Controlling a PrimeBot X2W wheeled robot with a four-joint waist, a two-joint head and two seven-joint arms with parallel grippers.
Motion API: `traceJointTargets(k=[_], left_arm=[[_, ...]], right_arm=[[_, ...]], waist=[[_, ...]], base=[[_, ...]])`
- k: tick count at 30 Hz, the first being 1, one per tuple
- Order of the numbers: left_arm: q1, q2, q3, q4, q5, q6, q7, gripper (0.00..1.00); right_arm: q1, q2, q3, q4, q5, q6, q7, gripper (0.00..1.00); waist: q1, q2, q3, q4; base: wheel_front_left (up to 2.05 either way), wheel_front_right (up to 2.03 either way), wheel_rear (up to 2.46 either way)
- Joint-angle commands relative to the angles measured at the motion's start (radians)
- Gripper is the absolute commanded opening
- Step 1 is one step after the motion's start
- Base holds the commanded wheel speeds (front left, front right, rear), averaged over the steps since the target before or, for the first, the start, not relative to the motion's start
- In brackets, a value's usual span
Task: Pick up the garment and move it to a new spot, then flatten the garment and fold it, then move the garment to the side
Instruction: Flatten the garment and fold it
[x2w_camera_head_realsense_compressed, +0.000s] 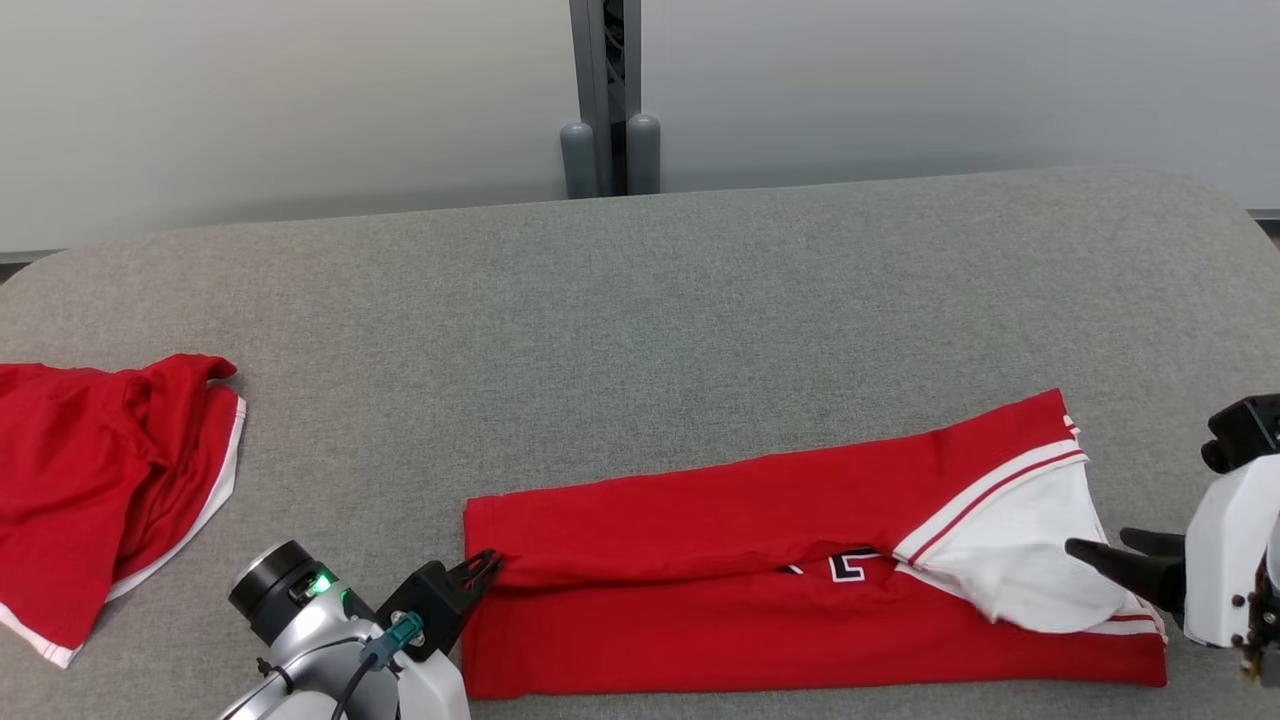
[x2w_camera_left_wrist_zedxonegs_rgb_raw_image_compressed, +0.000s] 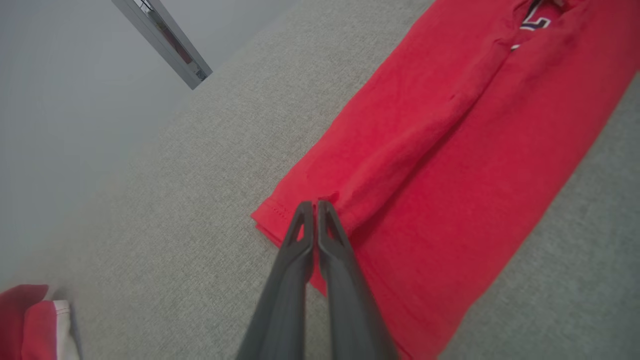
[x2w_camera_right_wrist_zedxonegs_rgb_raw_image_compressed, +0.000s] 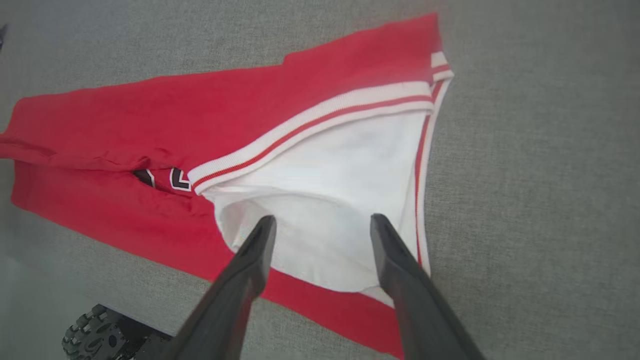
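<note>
The garment (x2w_camera_head_realsense_compressed: 750, 540) is a red jersey with white trim, folded into a long band on the grey table (x2w_camera_head_realsense_compressed: 640, 300). My left gripper (x2w_camera_head_realsense_compressed: 488, 568) is shut at the band's left end, its tips (x2w_camera_left_wrist_zedxonegs_rgb_raw_image_compressed: 316, 205) pinching the edge of the folded-over layer (x2w_camera_left_wrist_zedxonegs_rgb_raw_image_compressed: 450, 175). At the right end, my right gripper (x2w_camera_head_realsense_compressed: 1100, 545) stands open just above the white inner side (x2w_camera_right_wrist_zedxonegs_rgb_raw_image_compressed: 325, 165) of the turned-back flap, with nothing between its fingers (x2w_camera_right_wrist_zedxonegs_rgb_raw_image_compressed: 250, 260). Dark lettering (x2w_camera_right_wrist_zedxonegs_rgb_raw_image_compressed: 172, 178) peeks out under the fold.
A second red cloth with white trim (x2w_camera_head_realsense_compressed: 100, 480) lies crumpled at the table's left edge. A grey post (x2w_camera_head_realsense_compressed: 608, 100) stands behind the table's far edge, in front of a pale wall. Bare tabletop stretches behind the garment.
</note>
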Motion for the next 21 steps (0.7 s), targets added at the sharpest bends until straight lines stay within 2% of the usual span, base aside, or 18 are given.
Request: traceJointTargets(k=[1, 2, 5, 8, 14, 21], left_arm=[[0.007, 0.007, -0.001, -0.008, 0.002, -0.001, 0.007, 0.92], [0.011, 0.009, -0.003, -0.01, 0.001, 0.001, 0.013, 1.0], [0.021, 0.015, -0.004, -0.018, -0.007, 0.006, 0.028, 1.0], [0.022, 0.017, 0.0, -0.025, -0.017, 0.01, 0.039, 1.0], [0.026, 0.015, 0.054, -0.072, -0.07, 0.051, 0.049, 1.0], [0.018, -0.044, 0.182, -0.124, -0.164, 0.162, -0.028, 1.0]], right_arm=[[0.033, -0.002, -0.033, -0.001, 0.004, 0.0, 0.046, 1.0], [0.048, 0.001, -0.046, -0.003, 0.003, 0.0, 0.077, 1.0], [0.081, 0.006, -0.104, -0.015, -0.021, 0.0, 0.153, 1.0], [0.095, 0.014, -0.15, -0.029, -0.057, 0.0, 0.168, 1.0], [0.112, 0.092, -0.302, -0.113, -0.209, 0.0, 0.093, 1.0], [0.121, 0.208, -0.404, -0.221, -0.361, 0.0, -0.079, 1.0]], waist=[[0.0, 0.0, -0.001, 0.0], [0.0, 0.0, -0.002, 0.001], [0.0, 0.0, -0.005, 0.001], [0.0, 0.0, -0.007, 0.0], [0.0, 0.0, -0.007, -0.002], [0.0, 0.0, 0.0, -0.006]], base=[[0.0, 0.0, 0.0], [0.0, 0.0, 0.0], [0.0, 0.0, 0.0], [0.0, 0.0, 0.0], [0.0, 0.0, 0.0], [0.0, 0.0, 0.0]])
